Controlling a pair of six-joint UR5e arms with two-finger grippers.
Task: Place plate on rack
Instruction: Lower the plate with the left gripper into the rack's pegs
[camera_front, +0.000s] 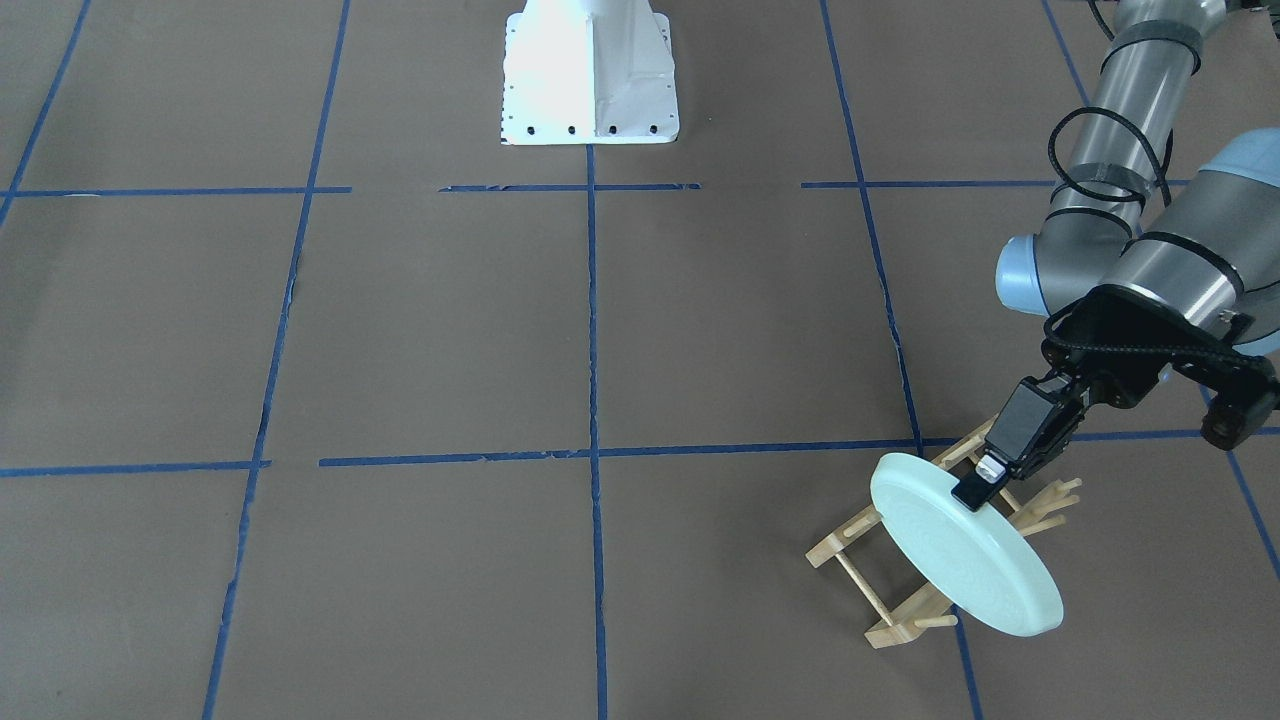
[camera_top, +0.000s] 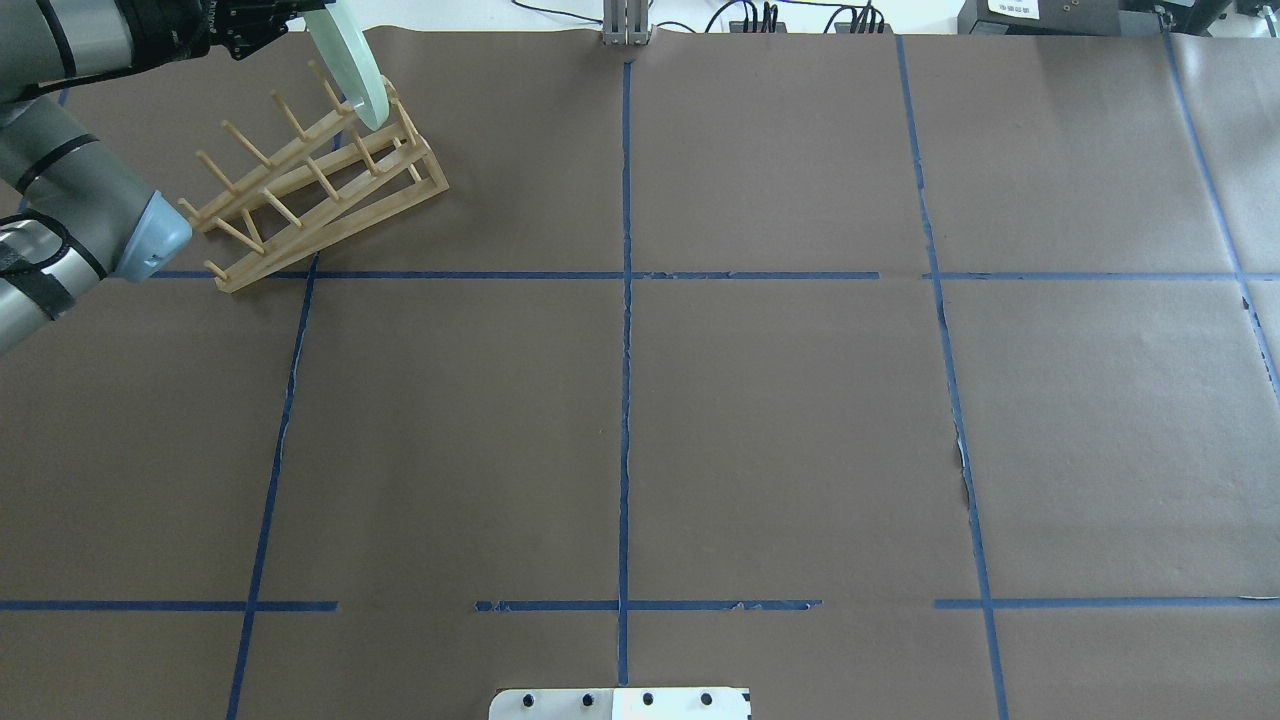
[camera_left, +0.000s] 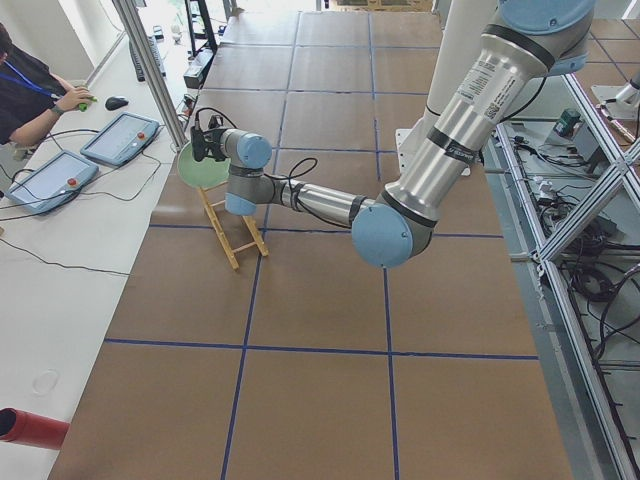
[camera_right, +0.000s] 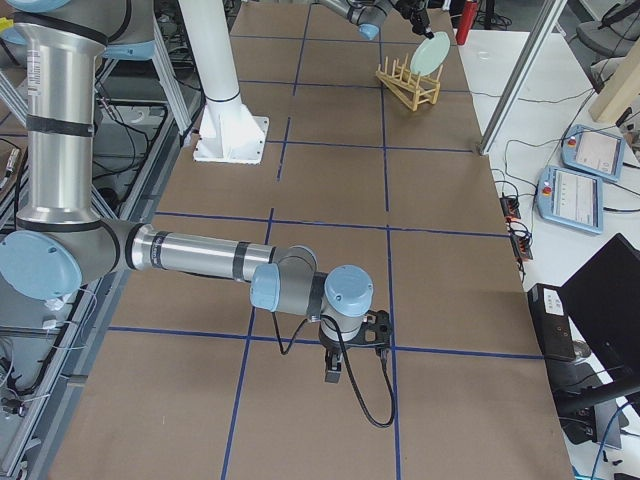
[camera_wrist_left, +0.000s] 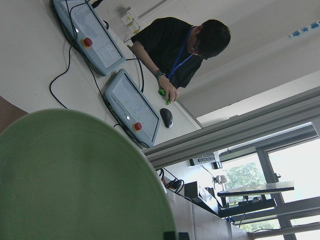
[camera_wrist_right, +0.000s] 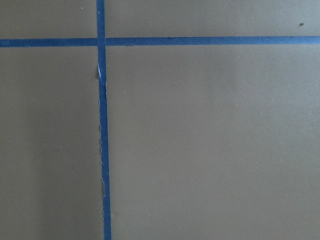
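Plate tilted over rack, left pincer clamping its rim, grip clearest in front view

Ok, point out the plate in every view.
Front-facing: plate lower right, at the rack.
Overhead: plate top left, nearly edge-on.
Exterior left: plate upper left.
Exterior right: plate upper right.
Left wrist: plate fills lower left.
Right wrist: not in view.
Shared landmark: the rack, in all four exterior views.
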